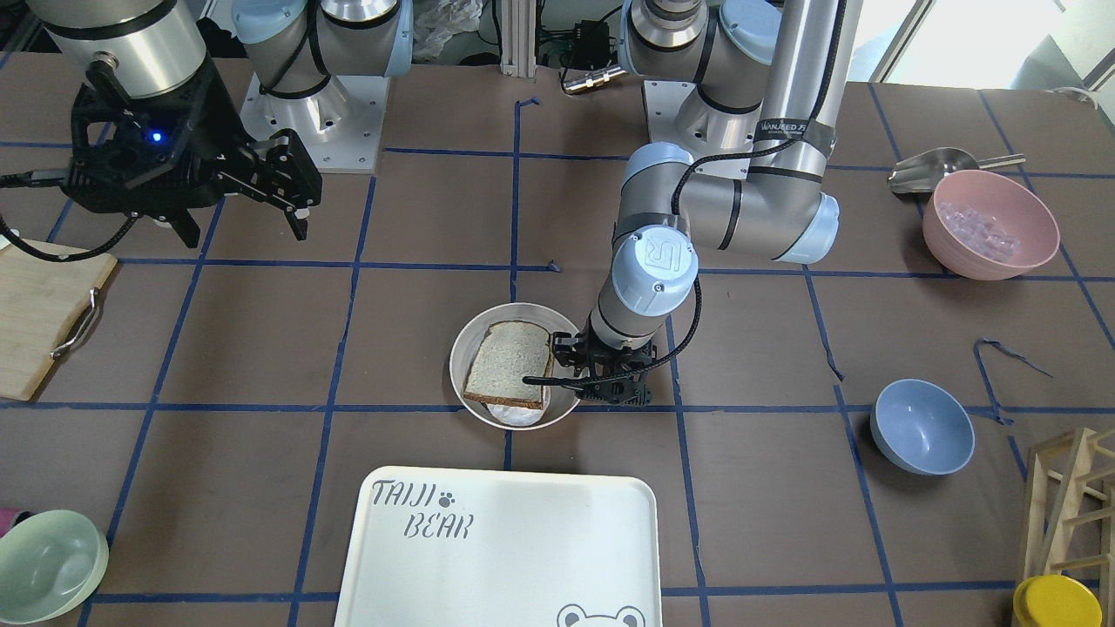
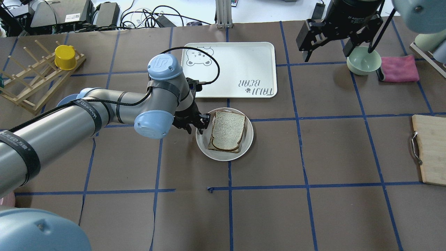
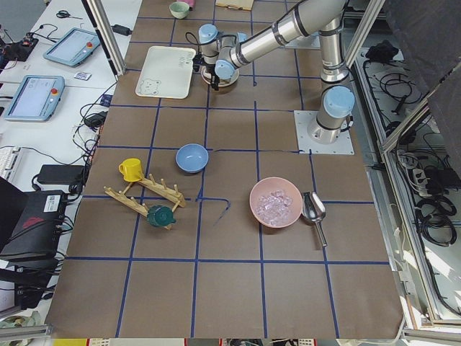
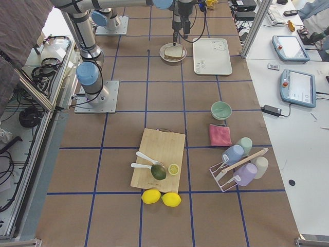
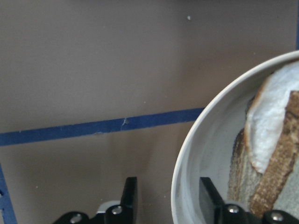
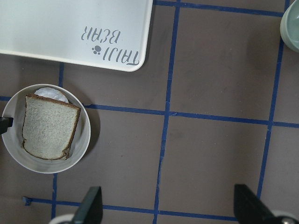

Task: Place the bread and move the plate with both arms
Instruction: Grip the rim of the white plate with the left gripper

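The bread [image 1: 508, 364] lies flat in the round cream plate [image 1: 462, 348] at mid-table, on top of a pale white piece. Both show in the overhead view, bread [image 2: 228, 130] and plate [image 2: 223, 157], and in the right wrist view, bread [image 6: 49, 126] and plate [image 6: 84, 140]. My left gripper [image 2: 198, 125] is low at the plate's rim. In the left wrist view the left gripper [image 5: 168, 200] is open, with one finger outside and one inside the plate's rim [image 5: 196, 158], apart from it. My right gripper [image 2: 327, 52] hangs high, open and empty, far from the plate.
The "TAIJI BEAR" tray [image 2: 230, 69] lies just beyond the plate. A green bowl [image 2: 362, 61] and a pink cloth [image 2: 399, 68] sit under the right arm. A cutting board [image 2: 432, 150] is at the right edge. A wooden rack [image 2: 35, 80] with a yellow cup [image 2: 65, 56] is at the far left.
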{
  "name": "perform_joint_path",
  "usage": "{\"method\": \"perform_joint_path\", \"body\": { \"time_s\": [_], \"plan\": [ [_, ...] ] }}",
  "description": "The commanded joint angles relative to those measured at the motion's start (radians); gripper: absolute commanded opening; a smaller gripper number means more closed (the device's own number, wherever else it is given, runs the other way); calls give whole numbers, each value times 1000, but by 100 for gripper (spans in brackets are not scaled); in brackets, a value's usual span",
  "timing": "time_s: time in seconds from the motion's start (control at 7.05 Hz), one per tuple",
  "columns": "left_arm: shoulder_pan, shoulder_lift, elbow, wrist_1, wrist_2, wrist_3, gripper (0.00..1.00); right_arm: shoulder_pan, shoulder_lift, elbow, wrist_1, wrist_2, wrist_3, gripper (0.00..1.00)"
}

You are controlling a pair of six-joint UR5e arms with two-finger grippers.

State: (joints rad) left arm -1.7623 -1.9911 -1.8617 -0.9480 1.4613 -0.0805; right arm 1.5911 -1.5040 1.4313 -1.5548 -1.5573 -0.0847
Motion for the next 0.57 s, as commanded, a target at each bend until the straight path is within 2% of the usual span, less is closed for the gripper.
{"method": "perform_joint_path", "body": {
  "time_s": [0.0, 0.14, 0.43],
  "plan": [
    [-2, -17, 1, 2, -32, 1, 29, 3, 8, -6, -1, 0, 50, 100],
    [-2, -15, 1, 5, -33, 1, 0, 4, -1, -8, -2, -7, 69, 100],
    [4, 4, 10, 3, -58, -7, 0, 7, -4, -12, 2, -15, 129, 100]
  ]
}}
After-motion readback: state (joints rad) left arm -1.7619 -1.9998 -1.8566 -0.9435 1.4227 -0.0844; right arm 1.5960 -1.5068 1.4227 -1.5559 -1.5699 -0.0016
